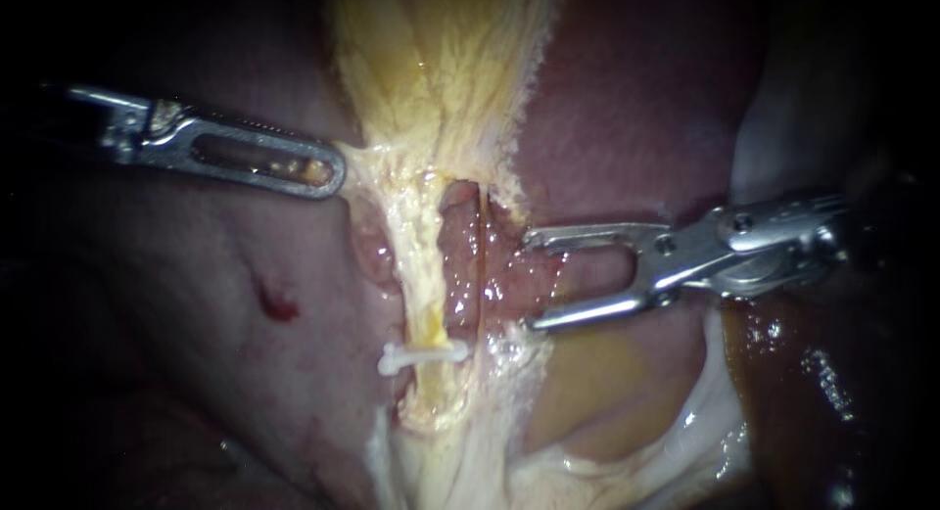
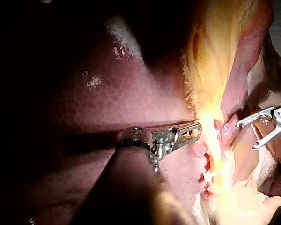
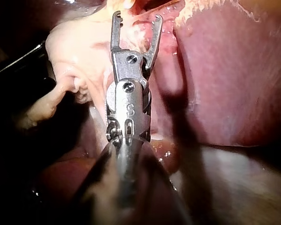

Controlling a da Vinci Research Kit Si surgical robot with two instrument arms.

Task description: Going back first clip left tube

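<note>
Where the slender steel left instrument comes in from the left of the endoscope view, its long windowed jaws lie closed together. Their tip pinches the edge of the pale yellow fibrous tissue sheet, which tents toward them. The left wrist view agrees: the jaws meet at the margin of that bright yellow tissue.

The silver right instrument enters from the right with its jaws spread wide, a clear gap between them and nothing gripped. The upper jaw points at the wet pink dissected bed. The lower jaw's tip lies just beside the glistening tissue below it. From the right wrist view the two jaws of this instrument stand apart like a fork, with raw pink tissue ahead of them.

The pale yellow left tube runs down the middle of the dissected bed. The small white plastic clip sits crosswise on its lower stretch, both ends showing beyond the tube's sides. The clip lies below and to the left of the open jaws, apart from them and touched by neither instrument. A thinner orange-brown right tube runs just beside the left one, between it and the right instrument's jaws.

Dark reddish-brown tissue fills the lower right. A small red blood spot marks the pink surface left of the clip.
</note>
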